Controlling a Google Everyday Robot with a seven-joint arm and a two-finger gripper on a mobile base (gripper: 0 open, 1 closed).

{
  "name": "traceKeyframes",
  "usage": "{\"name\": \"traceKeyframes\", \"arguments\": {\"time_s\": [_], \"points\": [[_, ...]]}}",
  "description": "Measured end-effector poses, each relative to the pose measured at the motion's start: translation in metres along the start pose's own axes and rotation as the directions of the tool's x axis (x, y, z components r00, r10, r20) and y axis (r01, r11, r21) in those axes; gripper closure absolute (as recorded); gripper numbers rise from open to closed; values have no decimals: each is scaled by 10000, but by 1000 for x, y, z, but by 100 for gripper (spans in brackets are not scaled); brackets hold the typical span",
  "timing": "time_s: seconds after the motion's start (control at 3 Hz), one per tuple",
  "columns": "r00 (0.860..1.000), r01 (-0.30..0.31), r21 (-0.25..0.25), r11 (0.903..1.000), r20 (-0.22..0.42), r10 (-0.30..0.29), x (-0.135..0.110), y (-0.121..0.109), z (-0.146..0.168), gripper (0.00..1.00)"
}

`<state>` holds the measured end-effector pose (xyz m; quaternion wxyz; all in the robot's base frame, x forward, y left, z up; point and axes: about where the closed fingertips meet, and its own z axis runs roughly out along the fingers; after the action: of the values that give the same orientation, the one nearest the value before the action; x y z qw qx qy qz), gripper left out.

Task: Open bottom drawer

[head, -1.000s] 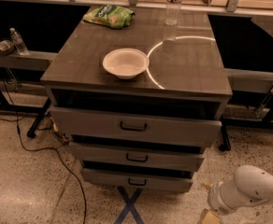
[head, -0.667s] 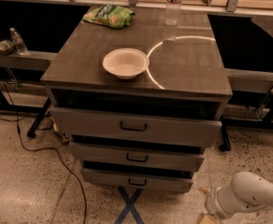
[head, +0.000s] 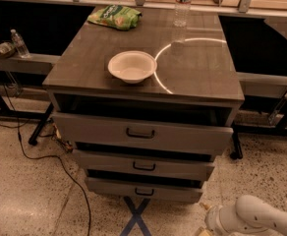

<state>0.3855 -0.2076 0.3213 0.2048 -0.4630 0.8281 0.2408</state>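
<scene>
Camera view looks down on a grey wood-grain cabinet [head: 202,77] in the middle of the frame, with three drawers stacked in its front. The bottom drawer [head: 183,192] is the narrowest panel, lowest in the stack just above the floor, and its small black handle [head: 144,191] sits dead centre. A dark gap shows above each drawer front, so none looks pushed fully home, though I can't say how far out the bottom one stands.

The gripper [head: 205,219] is low in the lower right corner, on the end of the white arm [head: 261,219]. It is near the floor, to the right of the bottom drawer and apart from it. It holds nothing that I can see, and it is open. Being that low makes sense, I'd say, since the handle it needs is down at that level.

On the top, a white bowl [head: 132,66], a green bag [head: 115,17] and a water bottle [head: 183,4] stand clear of the drawers' path. A blue tape cross [head: 137,216] marks the floor right in front.
</scene>
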Motion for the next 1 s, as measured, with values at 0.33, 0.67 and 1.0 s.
{"name": "traceKeyframes", "arguments": {"time_s": [0.33, 0.67, 1.0], "points": [[9956, -2, -418, 9991, 940, 41, -5, -26, 86, 0], [9930, -188, -551, 9983, 1158, 251, -1, -22, 99, 0], [9878, -446, -743, 9962, 1459, 551, 5, -18, 117, 0]]}}
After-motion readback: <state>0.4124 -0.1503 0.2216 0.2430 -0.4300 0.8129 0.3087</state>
